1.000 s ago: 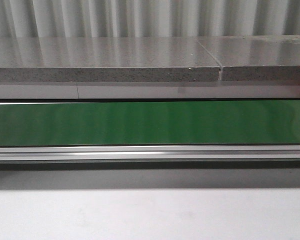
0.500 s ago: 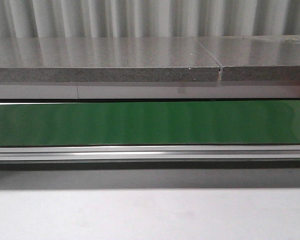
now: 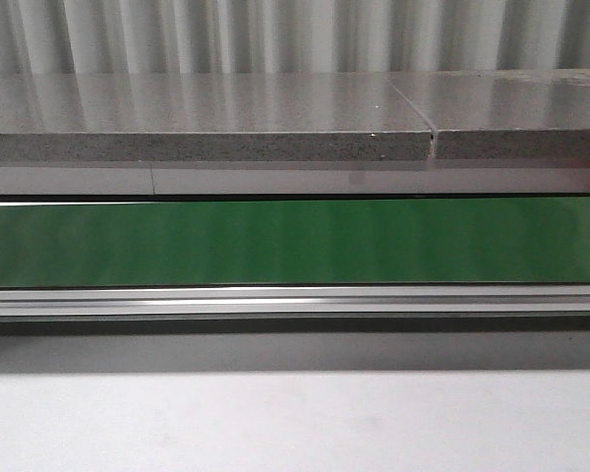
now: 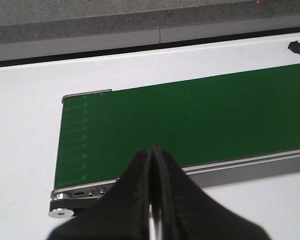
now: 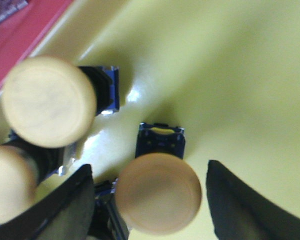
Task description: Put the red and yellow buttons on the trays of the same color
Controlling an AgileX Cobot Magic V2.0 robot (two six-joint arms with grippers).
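Observation:
In the right wrist view, three yellow buttons stand on the yellow tray (image 5: 230, 75). One yellow button (image 5: 157, 192) is between the spread fingers of my right gripper (image 5: 150, 169), which is open, with a gap showing beside the cap. Two more yellow buttons (image 5: 49, 100) (image 5: 7, 182) stand close beside it. A strip of the red tray (image 5: 20, 30) borders the yellow one. No red button shows. My left gripper (image 4: 151, 150) is shut and empty, hanging over the near edge of the green belt (image 4: 190, 120) by its end roller. Neither gripper appears in the front view.
The green conveyor belt (image 3: 295, 241) runs across the front view, with an aluminium rail (image 3: 295, 300) in front and a grey stone ledge (image 3: 206, 118) behind. White table (image 4: 20, 150) surrounds the belt's end. A small black connector (image 4: 296, 47) lies beyond the belt.

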